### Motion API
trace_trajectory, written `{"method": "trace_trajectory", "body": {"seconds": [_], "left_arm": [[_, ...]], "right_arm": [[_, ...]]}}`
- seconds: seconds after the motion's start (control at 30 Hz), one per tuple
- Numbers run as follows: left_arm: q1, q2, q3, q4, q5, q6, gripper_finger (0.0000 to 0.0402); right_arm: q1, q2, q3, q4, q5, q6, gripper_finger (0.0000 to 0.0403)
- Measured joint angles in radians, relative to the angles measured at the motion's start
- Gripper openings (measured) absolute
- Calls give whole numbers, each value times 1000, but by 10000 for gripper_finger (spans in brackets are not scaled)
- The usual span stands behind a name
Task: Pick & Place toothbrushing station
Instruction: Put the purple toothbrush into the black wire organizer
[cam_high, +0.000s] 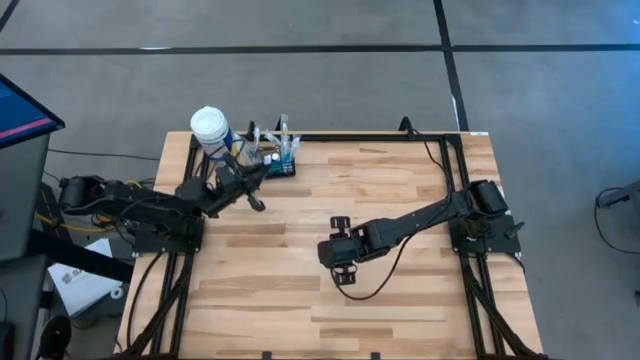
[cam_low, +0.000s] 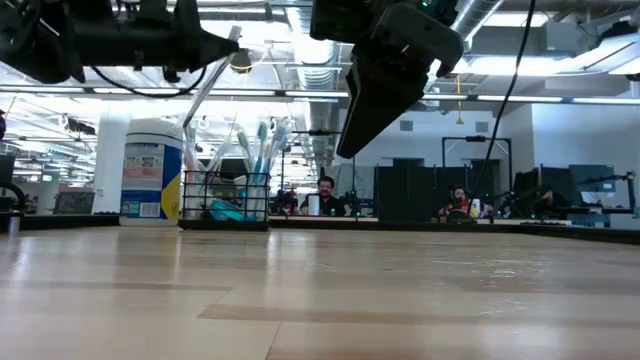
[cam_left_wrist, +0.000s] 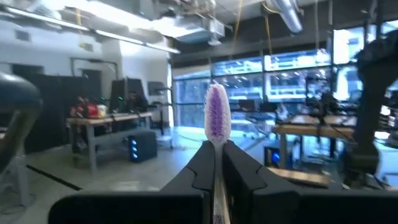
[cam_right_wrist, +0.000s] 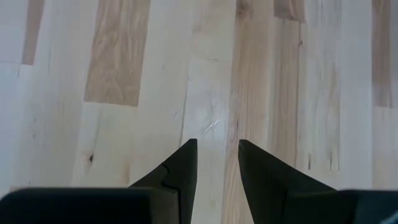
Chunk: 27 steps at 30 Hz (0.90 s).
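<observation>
One caddy (cam_high: 277, 160) stands at the table's (cam_high: 400, 290) far edge, beside a bottle (cam_high: 212, 131). Left gripper (cam_left_wrist: 217, 163), raised near the caddy, is clamped on a toothbrush (cam_left_wrist: 217, 115). Right gripper (cam_right_wrist: 217, 160) hovers mid-table, fingers apart, holding nothing.

No text, brand, number or sign can be read anywhere. The white-capped plastic bottle (cam_low: 151, 170) at the wooden table's (cam_high: 400, 290) far left corner carries a blue and yellow label with a printed panel, but its print is too small to make out.
</observation>
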Motion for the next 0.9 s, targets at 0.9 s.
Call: {"method": "trace_trajectory", "body": {"seconds": [0.9], "left_arm": [[-23, 1, -65, 199, 209, -64, 5]], "right_arm": [[-120, 0, 0, 566, 136, -240, 107]]}}
